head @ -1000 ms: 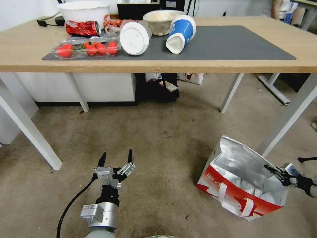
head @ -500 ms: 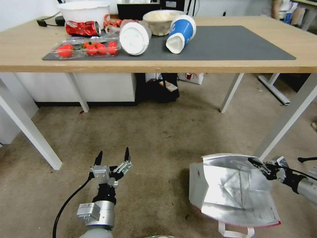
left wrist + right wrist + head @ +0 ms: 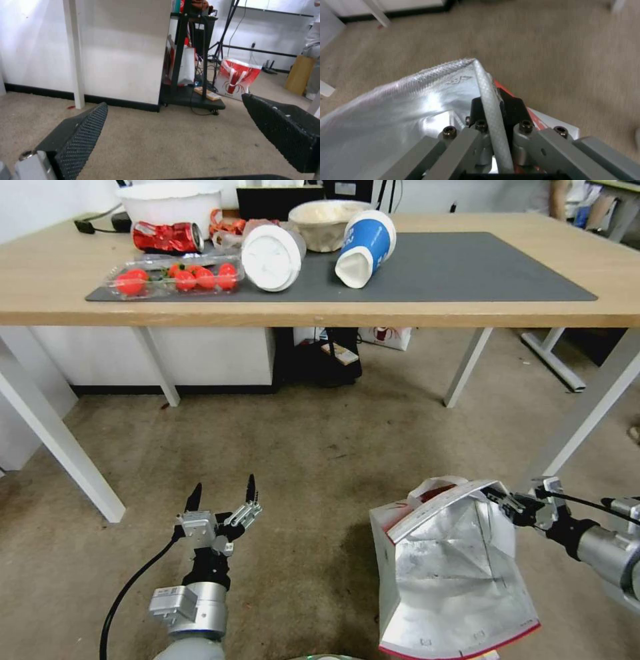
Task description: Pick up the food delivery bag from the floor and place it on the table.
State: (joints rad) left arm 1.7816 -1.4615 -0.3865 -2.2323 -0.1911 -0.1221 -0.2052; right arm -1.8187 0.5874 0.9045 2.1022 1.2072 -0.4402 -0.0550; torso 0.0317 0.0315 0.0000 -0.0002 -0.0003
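Note:
The food delivery bag, red and white with silver foil lining, hangs tilted at the lower right, its open mouth facing the camera. My right gripper is shut on the bag's upper rim. The right wrist view shows the jaws clamped on the foil edge of the bag, with my right gripper around it. My left gripper is open low over the floor at the lower left, holding nothing; its open fingers frame bare floor. The table with its dark grey mat stands ahead.
On the table's left half lie a blue cup, a white lidded cup, a tomato tray, a crushed red can and two bowls. White slanted table legs stand close by the bag. Another red bag sits under the table.
The right gripper has lifted and pulled the bag leftward by its rim; the bag has tipped so its foil inside faces the camera. The left gripper has drifted slightly higher and left.

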